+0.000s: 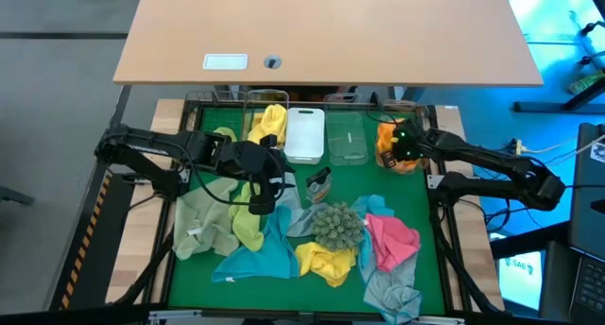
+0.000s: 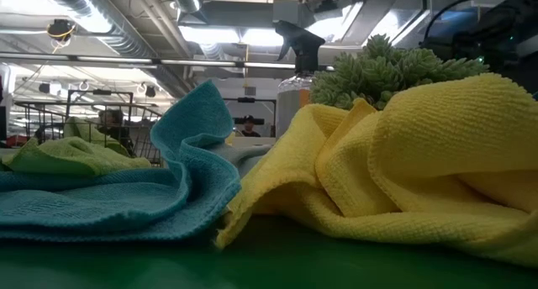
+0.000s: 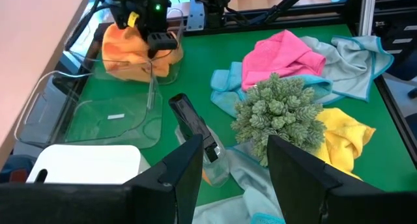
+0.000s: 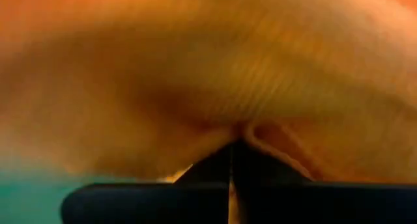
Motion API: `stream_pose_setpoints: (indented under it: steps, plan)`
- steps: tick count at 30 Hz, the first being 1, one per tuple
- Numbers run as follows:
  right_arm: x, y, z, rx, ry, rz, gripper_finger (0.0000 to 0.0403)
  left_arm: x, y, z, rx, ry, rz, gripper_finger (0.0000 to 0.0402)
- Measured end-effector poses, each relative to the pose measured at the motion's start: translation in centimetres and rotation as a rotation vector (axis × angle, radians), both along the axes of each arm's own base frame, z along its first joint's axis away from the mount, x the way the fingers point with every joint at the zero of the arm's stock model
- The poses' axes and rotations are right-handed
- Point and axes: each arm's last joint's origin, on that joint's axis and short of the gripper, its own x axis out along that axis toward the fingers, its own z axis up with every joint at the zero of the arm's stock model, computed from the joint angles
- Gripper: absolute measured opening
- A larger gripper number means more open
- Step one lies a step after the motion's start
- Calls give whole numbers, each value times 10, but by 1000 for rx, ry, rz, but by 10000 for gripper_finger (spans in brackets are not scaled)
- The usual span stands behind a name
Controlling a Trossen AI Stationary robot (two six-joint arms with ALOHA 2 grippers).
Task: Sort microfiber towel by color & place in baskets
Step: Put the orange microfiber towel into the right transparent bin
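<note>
right end effector (image 1: 397, 147) clamped on the orange towel (image 3: 127, 51) in the clear basket (image 3: 78, 68) furthest from the one white basket (image 1: 304, 134); left end effector (image 3: 231, 168) part open, just beside the white one

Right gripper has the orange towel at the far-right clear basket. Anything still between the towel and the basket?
Nothing visible. The right gripper, shut on the orange towel, is already at the clear basket, and the towel sits inside its walls.

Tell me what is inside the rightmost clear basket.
An orange towel fills the rightmost basket, with the right gripper down in it, fingers shut on the cloth. Anything beneath the towel is covered.
</note>
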Motion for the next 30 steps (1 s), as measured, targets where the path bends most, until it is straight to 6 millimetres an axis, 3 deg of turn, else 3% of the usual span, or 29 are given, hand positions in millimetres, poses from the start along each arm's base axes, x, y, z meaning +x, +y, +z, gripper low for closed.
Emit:
stream_pose_setpoints:
  steps: [8, 19, 23, 30]
  plan:
    - [6, -4, 3, -43, -94, 26, 3, 0, 0, 0, -1, 2, -3, 163]
    - [7, -5, 4, -54, -108, 28, 36, -4, 0, 2, -2, 1, -5, 163]
    - [8, -5, 4, -56, -112, 29, 56, -19, 1, 11, -11, -7, -10, 163]
    - [8, -5, 5, -55, -113, 29, 131, -59, 2, 26, -65, 16, 15, 163]
